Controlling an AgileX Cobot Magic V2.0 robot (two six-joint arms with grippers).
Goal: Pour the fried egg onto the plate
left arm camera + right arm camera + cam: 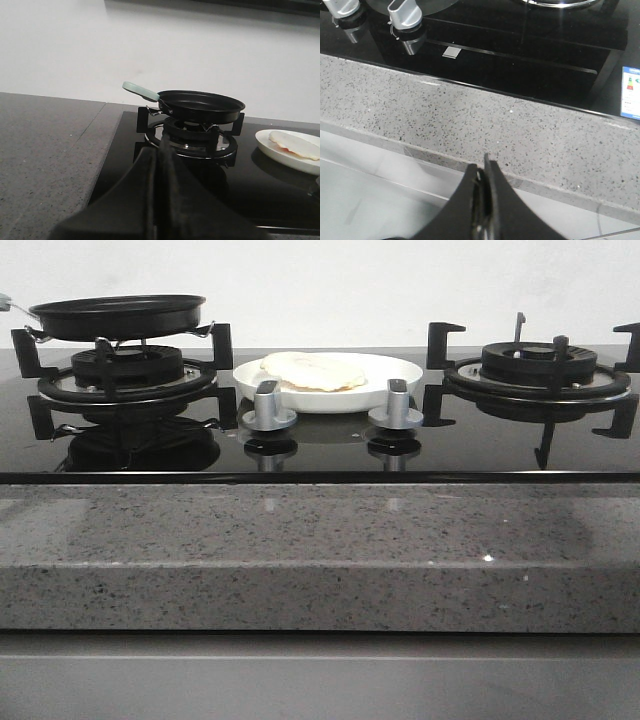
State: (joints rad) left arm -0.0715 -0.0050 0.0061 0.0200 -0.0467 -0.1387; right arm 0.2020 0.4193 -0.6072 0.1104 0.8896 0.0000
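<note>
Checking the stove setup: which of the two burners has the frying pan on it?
The left burner carries the black frying pan, resting on its grate. The right burner has nothing on it.

pale cream fried egg [314, 371] on glossy white plate [400, 375] (black frying pan [118, 316], speckled grey counter [320, 550]).

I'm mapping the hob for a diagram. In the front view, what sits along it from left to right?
Frying pan on the left burner → left knob → plate holding the fried egg → right knob → right burner.
</note>
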